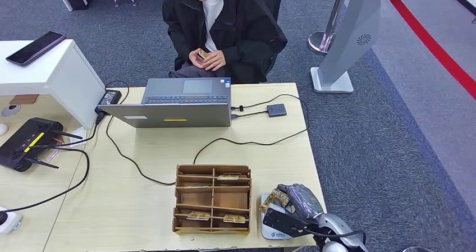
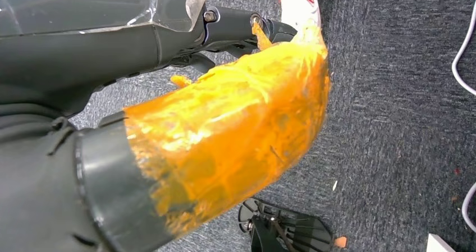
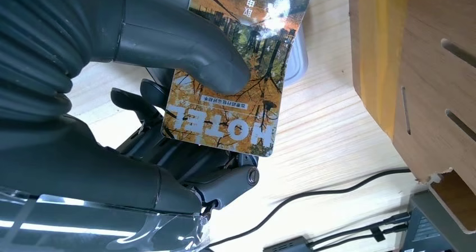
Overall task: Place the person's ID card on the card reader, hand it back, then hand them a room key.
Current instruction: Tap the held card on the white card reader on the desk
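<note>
Card [image 3: 236, 67] pinched in right robot hand [image 1: 296, 202], thumb [image 3: 185, 44] pressed on printed face, "HOTEL" legible, so prob. the room key, not the ID. Held just over reader [image 1: 270, 217] at near right corner of tabletop [image 1: 151, 168]; not lifted clear for handover. Person [image 1: 222, 22] seated beyond far edge, hands together on smth small, possibly the ID, can't confirm. Left robot hand [image 2: 224, 145] hanging over carpet, wrapped in orange film; open. Wooden tray [image 1: 212, 198] w/ more cards in slots just left of reader. Laptop [image 1: 179, 103] at far edge, adapter [image 1: 276, 110] and cable [image 1: 252, 142] across the middle: sits btw hand and person, so reach probably needs to go above the lid or round the right edge.
</note>
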